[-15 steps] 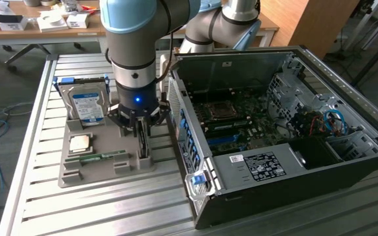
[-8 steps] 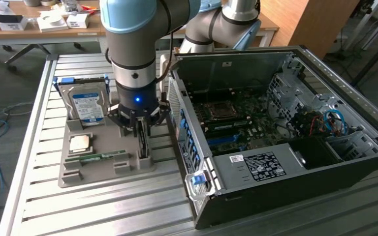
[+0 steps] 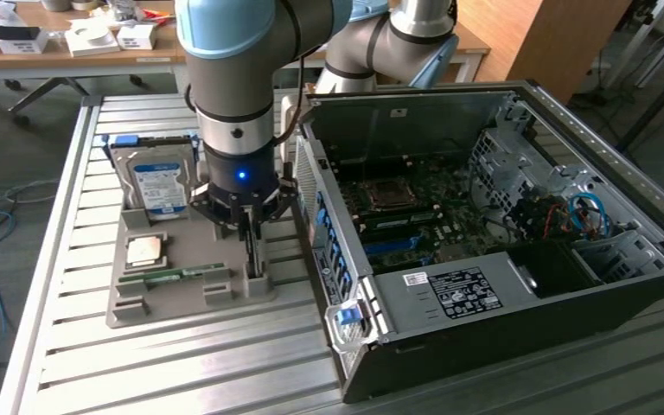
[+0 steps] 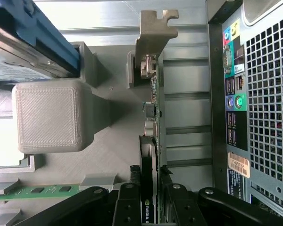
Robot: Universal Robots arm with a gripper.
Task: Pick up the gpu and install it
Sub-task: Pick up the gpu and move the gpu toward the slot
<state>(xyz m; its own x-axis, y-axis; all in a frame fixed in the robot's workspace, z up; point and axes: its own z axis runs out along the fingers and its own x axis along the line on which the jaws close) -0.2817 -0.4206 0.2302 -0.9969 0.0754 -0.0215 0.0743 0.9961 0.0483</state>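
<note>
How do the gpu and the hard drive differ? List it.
The gpu is a thin card on edge in a slot; the hard drive is a thicker box. The gpu has a pale metal bracket; the hard drive a blue-white label. The gpu sits under the gripper; the hard drive stands apart from it. Both stand in the grey tray.
</note>
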